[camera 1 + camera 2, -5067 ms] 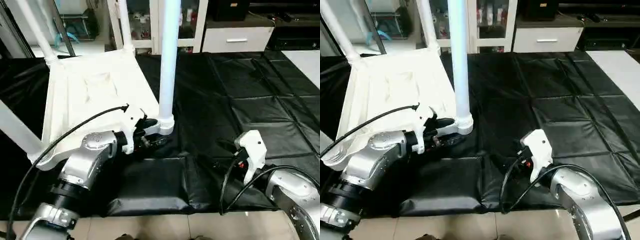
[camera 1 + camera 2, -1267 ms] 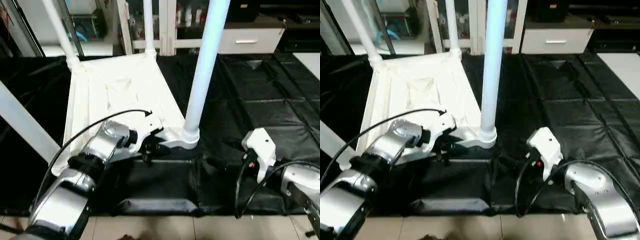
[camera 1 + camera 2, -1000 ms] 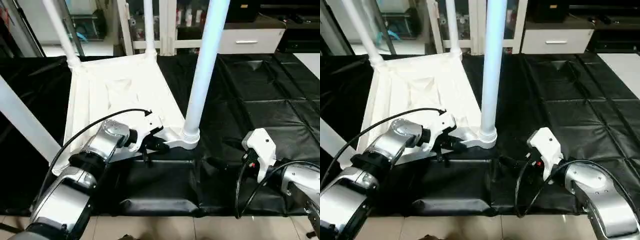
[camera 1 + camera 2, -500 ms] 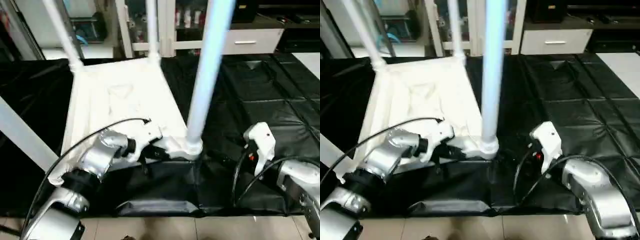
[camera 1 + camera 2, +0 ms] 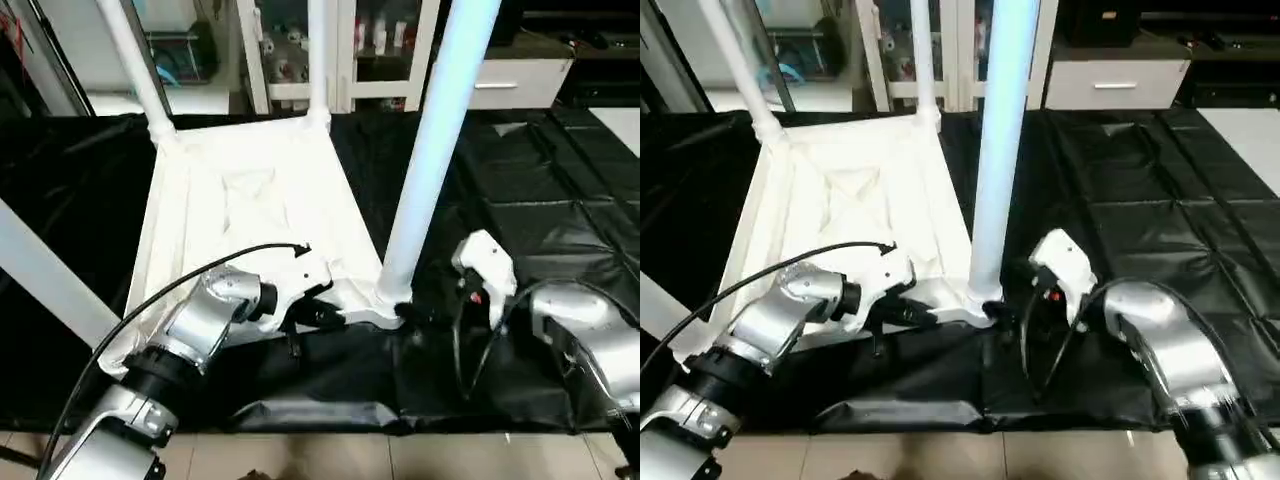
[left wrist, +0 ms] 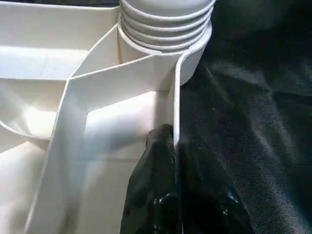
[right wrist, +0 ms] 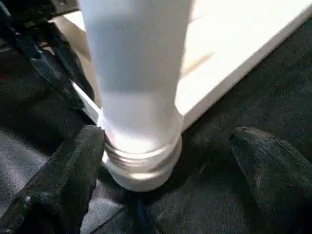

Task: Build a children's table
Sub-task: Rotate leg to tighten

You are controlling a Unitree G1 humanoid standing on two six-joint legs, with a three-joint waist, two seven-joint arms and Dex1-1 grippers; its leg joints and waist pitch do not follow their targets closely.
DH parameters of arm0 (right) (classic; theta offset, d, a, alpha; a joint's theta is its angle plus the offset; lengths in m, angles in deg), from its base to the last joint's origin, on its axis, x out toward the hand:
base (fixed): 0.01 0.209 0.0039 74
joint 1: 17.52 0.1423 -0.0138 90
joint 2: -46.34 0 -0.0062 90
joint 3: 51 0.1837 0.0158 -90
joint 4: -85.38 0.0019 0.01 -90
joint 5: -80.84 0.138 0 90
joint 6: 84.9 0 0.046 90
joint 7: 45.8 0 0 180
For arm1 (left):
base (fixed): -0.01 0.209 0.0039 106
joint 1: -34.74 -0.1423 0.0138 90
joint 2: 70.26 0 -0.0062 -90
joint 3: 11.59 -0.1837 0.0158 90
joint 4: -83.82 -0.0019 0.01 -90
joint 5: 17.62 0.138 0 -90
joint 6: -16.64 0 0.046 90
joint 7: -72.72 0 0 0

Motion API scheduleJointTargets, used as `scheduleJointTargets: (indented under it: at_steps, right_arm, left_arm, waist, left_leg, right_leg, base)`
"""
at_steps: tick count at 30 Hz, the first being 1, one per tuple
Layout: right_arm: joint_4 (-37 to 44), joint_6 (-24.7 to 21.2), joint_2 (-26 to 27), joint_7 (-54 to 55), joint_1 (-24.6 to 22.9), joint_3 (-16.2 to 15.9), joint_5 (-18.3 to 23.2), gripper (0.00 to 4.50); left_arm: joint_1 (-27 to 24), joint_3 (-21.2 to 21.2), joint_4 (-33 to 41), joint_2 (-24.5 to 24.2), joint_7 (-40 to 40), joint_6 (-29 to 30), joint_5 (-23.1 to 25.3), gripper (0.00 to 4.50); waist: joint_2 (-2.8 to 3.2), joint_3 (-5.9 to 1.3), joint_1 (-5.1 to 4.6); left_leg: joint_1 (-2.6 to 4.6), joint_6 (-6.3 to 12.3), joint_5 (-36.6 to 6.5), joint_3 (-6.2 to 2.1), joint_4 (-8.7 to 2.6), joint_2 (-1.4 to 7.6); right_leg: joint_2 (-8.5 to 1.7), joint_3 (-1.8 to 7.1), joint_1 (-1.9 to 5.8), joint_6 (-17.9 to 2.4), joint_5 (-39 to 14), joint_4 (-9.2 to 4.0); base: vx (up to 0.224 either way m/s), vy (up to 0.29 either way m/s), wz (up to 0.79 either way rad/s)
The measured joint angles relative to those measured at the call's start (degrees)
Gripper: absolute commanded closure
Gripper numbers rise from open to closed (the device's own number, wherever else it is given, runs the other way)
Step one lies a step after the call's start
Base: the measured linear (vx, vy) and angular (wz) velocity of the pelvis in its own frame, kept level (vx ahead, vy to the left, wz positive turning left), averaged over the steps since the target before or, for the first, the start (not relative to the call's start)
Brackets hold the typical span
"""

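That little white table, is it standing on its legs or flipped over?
Flipped over. The children's table lies top-down on the black-covered work table, and its legs point up from the corner sockets.

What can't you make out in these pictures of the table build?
- Near leg: its free end is cut off by the top edge in both eye views.
- Corner socket: how deep the leg sits is hidden inside it.
- Left gripper: the rim it pinches hides the far finger's contact.
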Motion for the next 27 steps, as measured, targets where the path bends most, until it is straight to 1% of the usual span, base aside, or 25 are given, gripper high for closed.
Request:
scheduleJointTargets:
  at_steps: [5,10,11,14,15,16,17,20,22,23,25,27]
  right_arm:
    - [-3.68,2.17,1.71,-1.76,1.99,-0.72,-0.06,0.09]
    - [-6.31,4.93,2.41,-3.76,2.69,-1.26,-0.08,0.09]
    - [-6.66,5.07,2.53,-4.02,2.70,-1.26,-0.09,0.34]
    - [-8.61,5.95,2.71,-5.05,3.07,-1.27,-0.20,0.47]
    - [-8.99,6.22,2.72,-5.53,3.19,-1.28,-0.32,0.60]
    - [-9.09,6.32,2.72,-5.70,3.25,-1.28,-0.40,0.60]
    - [-9.43,6.72,2.72,-6.05,3.43,-1.29,-0.45,0.84]
    - [-10.83,7.54,2.81,-7.29,4.51,-1.67,-0.45,0.93]
    - [-11.61,8.05,3.28,-7.47,4.91,-1.71,-0.47,1.20]
    - [-11.76,8.24,3.43,-7.51,4.92,-1.73,-0.48,1.20]
    - [-12.67,8.69,3.68,-8.20,5.21,-1.79,-0.49,1.36]
    - [-12.90,8.79,3.74,-8.69,5.38,-1.79,-0.52,1.61]
  left_arm:
    - [0.02,-0.11,0.24,0.00,0.05,0.31,0.05,4.50]
    - [0.03,-0.34,0.42,0.02,0.12,0.35,0.06,4.50]
    - [0.04,-0.35,0.42,0.02,0.14,0.36,0.06,4.50]
    - [0.08,-0.37,0.41,0.01,0.15,0.41,0.06,4.50]
    - [0.08,-0.38,0.41,0.01,0.15,0.42,0.06,4.50]
    - [0.08,-0.38,0.41,0.01,0.15,0.42,0.06,4.50]
    - [0.11,-0.38,0.39,0.00,0.15,0.41,0.06,4.50]
    - [0.32,-0.47,0.14,0.02,0.13,0.40,0.06,4.50]
    - [0.51,-0.49,-0.13,0.00,0.05,0.40,0.05,4.50]
    - [0.54,-0.49,-0.17,0.00,0.04,0.40,0.05,4.50]
    - [0.62,-0.50,-0.28,-0.01,0.03,0.41,0.05,4.50]
    - [0.66,-0.50,-0.32,-0.05,-0.03,0.41,0.04,4.50]
  waist:
    - [-0.12,0.00,-0.02]
    - [-0.15,0.00,0.13]
    - [-0.15,0.00,0.14]
    - [-0.15,0.00,0.11]
    - [-0.15,0.00,0.12]
    - [-0.15,0.00,0.12]
    - [-0.15,0.00,0.12]
    - [-0.16,0.01,0.12]
    - [-0.16,0.01,0.14]
    - [-0.16,0.01,0.16]
    - [-0.16,0.01,0.16]
    - [-0.16,0.01,0.15]
  left_leg:
    - [-0.02,0.00,0.00,0.00,0.02,-0.01]
    - [-0.03,0.02,-0.01,0.00,0.02,0.00]
    - [-0.04,0.02,-0.01,0.00,0.02,0.00]
    - [-0.04,0.02,-0.01,0.00,0.04,0.00]
    - [-0.04,0.02,-0.01,0.00,0.04,0.00]
    - [-0.03,0.02,-0.01,0.00,0.04,0.00]
    - [-0.03,0.02,-0.01,0.00,0.04,0.00]
    - [-0.04,0.02,0.00,0.00,0.06,0.00]
    - [-0.04,0.02,0.00,0.00,0.08,0.00]
    - [-0.05,0.03,0.00,-0.01,0.09,0.00]
    - [-0.07,0.03,0.00,-0.01,0.12,0.00]
    - [-0.07,0.04,-0.01,-0.01,0.13,0.00]
  right_leg:
    - [0.00,0.01,0.00,-0.01,0.00,0.00]
    - [0.00,-0.01,0.00,-0.01,0.00,-0.01]
    - [0.00,0.00,0.00,-0.01,0.00,-0.01]
    - [0.00,0.00,0.00,-0.01,0.01,0.00]
    - [0.00,-0.01,0.00,-0.01,0.01,0.00]
    - [0.00,-0.01,0.00,-0.01,0.01,0.00]
    - [0.00,-0.01,0.00,-0.01,0.01,0.01]
    - [0.00,-0.01,0.00,-0.02,0.01,0.01]
    - [0.00,-0.01,0.00,-0.02,0.01,0.02]
    - [0.00,-0.01,0.00,-0.02,0.01,0.02]
    - [-0.01,-0.01,0.00,-0.03,0.02,0.03]
    - [-0.01,-0.01,0.00,-0.04,0.02,0.03]
  base:
    - [0.000,0.000,0.00]
    - [0.000,0.000,0.00]
    - [0.000,0.000,0.00]
    - [0.000,0.000,0.00]
    - [0.000,0.000,0.00]
    - [0.000,0.000,0.00]
    - [0.000,0.000,0.00]
    - [0.000,0.000,0.00]
    - [0.000,0.000,0.00]
    - [0.000,0.000,0.00]
    - [0.000,0.000,0.00]
    - [0.000,0.000,0.00]
